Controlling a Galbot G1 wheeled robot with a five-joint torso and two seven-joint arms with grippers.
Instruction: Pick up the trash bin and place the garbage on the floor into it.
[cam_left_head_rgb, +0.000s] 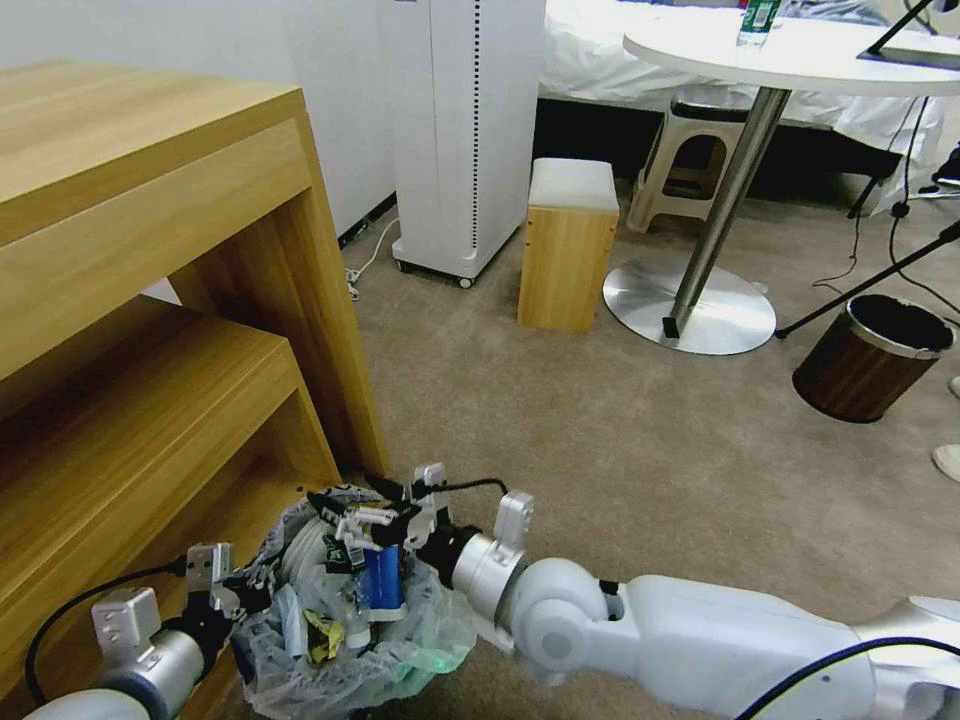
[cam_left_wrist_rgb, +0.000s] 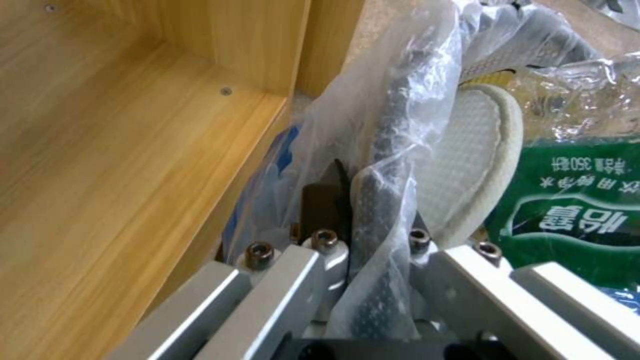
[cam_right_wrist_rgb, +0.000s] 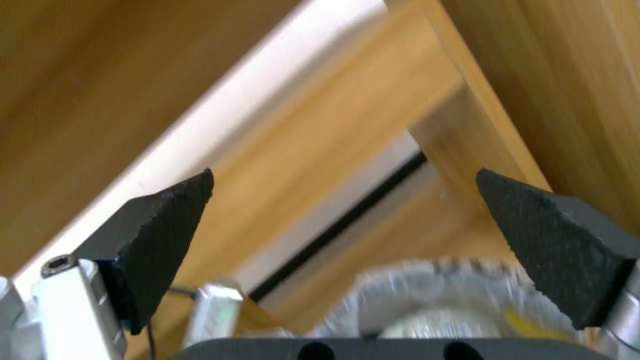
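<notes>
In the head view, the trash bin (cam_left_head_rgb: 340, 620), lined with a crinkled clear bag, is held low beside the bottom shelf of a wooden shelf unit (cam_left_head_rgb: 150, 330). It is packed with a white slipper (cam_left_head_rgb: 305, 545), a blue carton (cam_left_head_rgb: 382, 585) and wrappers. The left gripper (cam_left_head_rgb: 222, 592) is clamped on the bin's rim. The right gripper (cam_left_head_rgb: 345, 525) hovers over the contents. Beige carpet (cam_left_head_rgb: 620, 440) lies open toward a brown bin (cam_left_head_rgb: 872, 357).

In the left wrist view, the left gripper's jaws are seen pinching bag and rim, the slipper sole (cam_left_wrist_rgb: 467, 160) just beside.

In the right wrist view, the right gripper (cam_right_wrist_rgb: 343, 210) is spread wide, holding nothing. The release is best finished by lifting straight up, clear of the shelf edge.
</notes>
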